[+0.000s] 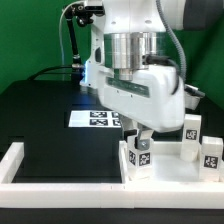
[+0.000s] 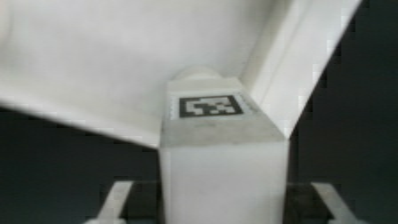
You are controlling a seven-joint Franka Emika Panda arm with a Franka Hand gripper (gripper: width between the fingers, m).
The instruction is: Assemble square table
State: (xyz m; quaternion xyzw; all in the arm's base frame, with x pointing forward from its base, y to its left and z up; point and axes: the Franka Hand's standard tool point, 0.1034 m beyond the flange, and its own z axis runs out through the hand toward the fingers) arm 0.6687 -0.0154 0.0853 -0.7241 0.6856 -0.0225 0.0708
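The black work surface [image 1: 45, 125] carries the white square panel [image 1: 170, 168] at the exterior view's right, inside the long white bars [image 1: 60, 185]. The marker board [image 1: 97, 120] lies flat behind it. Three leg blocks show: one [image 2: 222, 150] clamped upright between the pincer's [image 1: 141, 139] narrowed fingers [image 2: 121, 200], over the panel, and two [image 1: 192, 128] standing near the panel's right side.

Tagged leg block [image 2: 222, 150] upright between the jaws; white square panel [image 2: 125, 60] lies behind it
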